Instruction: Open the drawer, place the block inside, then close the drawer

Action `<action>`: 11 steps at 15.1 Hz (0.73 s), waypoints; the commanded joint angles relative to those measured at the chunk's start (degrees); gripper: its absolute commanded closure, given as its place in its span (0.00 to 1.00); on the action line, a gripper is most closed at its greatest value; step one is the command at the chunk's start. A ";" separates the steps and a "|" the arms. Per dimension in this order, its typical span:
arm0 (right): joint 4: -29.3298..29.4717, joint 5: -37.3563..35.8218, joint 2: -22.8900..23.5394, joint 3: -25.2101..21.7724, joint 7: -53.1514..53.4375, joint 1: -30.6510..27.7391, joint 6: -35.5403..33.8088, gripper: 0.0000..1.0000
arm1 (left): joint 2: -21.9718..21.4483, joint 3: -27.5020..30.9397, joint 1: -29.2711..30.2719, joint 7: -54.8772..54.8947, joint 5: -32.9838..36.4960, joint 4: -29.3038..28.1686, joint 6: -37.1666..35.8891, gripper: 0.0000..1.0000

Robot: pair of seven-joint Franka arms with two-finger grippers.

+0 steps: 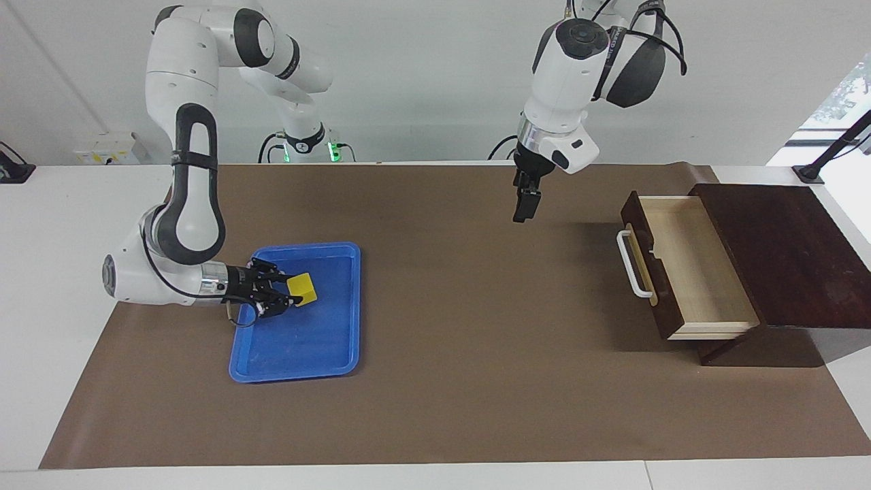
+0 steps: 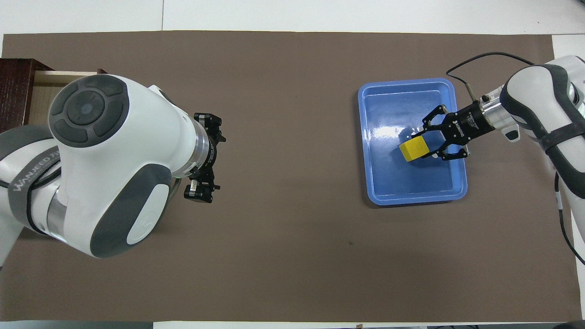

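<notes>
The dark brown drawer [image 1: 694, 272] stands pulled open at the left arm's end of the table, its pale interior empty and its white handle [image 1: 633, 265] toward the table's middle. In the overhead view only a corner of the drawer [image 2: 41, 84] shows beside the left arm. The yellow block [image 1: 301, 289] [image 2: 414, 150] is between the fingers of my right gripper [image 1: 286, 291] [image 2: 422, 146], which is shut on it, tilted, just above the blue tray. My left gripper [image 1: 525, 203] [image 2: 205, 157] hangs open and empty above the brown mat, between the tray and the drawer.
The flat blue tray [image 1: 299, 354] [image 2: 411, 189] lies on the brown mat toward the right arm's end. The drawer's dark cabinet [image 1: 782, 258] sits at the mat's edge. Bare brown mat [image 1: 476, 327] spans between tray and drawer.
</notes>
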 commanded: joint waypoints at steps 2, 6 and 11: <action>1.56 3.96 -6.43 0.41 9.43 6.46 2.92 1.00 | 1.82 0.52 -0.14 -3.28 -1.77 -2.45 3.37 0.00; 2.19 5.28 -7.94 0.59 18.93 15.69 10.29 1.00 | 2.71 0.43 -0.14 -6.72 -1.69 -2.80 8.81 0.00; 1.92 5.37 -7.85 0.59 30.99 25.19 19.45 1.00 | 4.54 0.52 -1.72 -16.10 -0.46 -0.88 7.15 0.00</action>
